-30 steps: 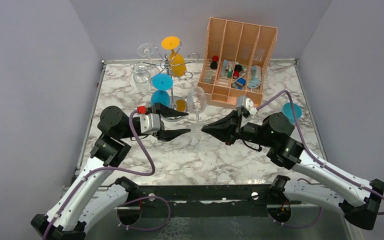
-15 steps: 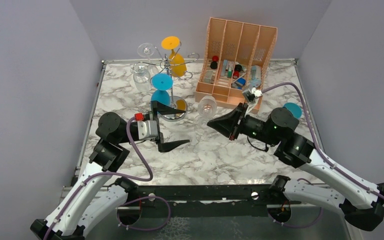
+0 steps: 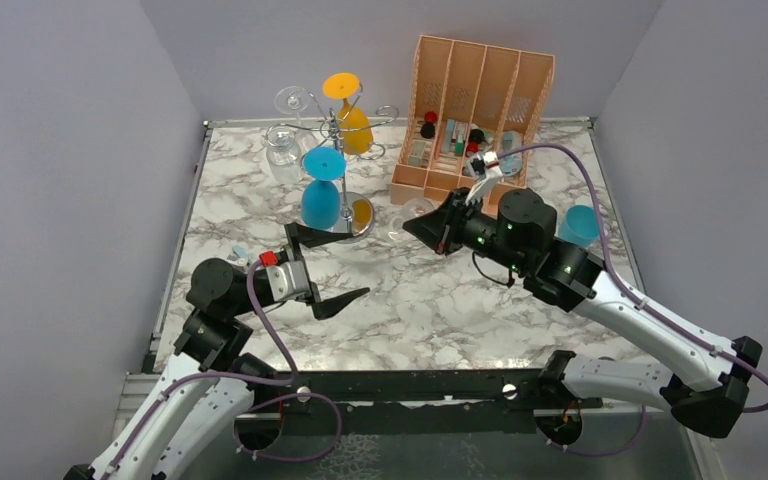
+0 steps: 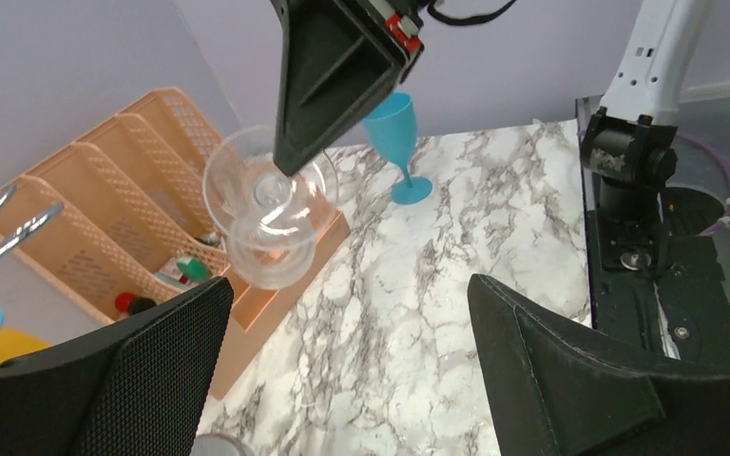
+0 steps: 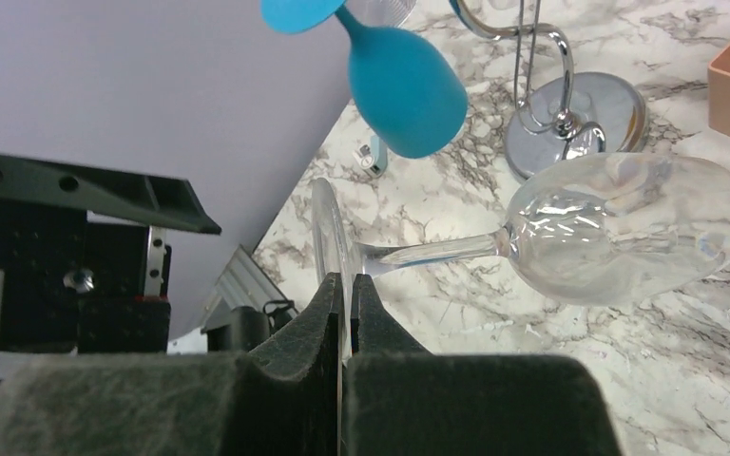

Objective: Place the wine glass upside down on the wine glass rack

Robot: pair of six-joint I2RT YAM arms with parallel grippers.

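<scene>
A white-and-grey marbled counter (image 3: 410, 300) sits between plain lilac walls. From above I count four glasses hanging foot-up on the silver wire wine glass rack (image 3: 338, 128): two clear glasses (image 3: 282, 148), one orange glass (image 3: 356, 130) and one teal glass (image 3: 320, 203). One teal goblet (image 3: 580, 224) stands upright at my right, near the four-slot orange lattice organiser (image 3: 480, 90). My left end effector (image 3: 354, 264) is spread wide and empty. My right end effector (image 3: 408, 226) is clamped on the clear wine glass (image 3: 416, 211), held in the air between the rack's disc base and the organiser.

From my left wrist, two matte black fingers (image 4: 133, 380) frame that glass, seen foot-on, round and see-through.

From my right wrist, the closed fingers pinch the thin rim of its foot. The stem and bowl lie sideways above the counter.
</scene>
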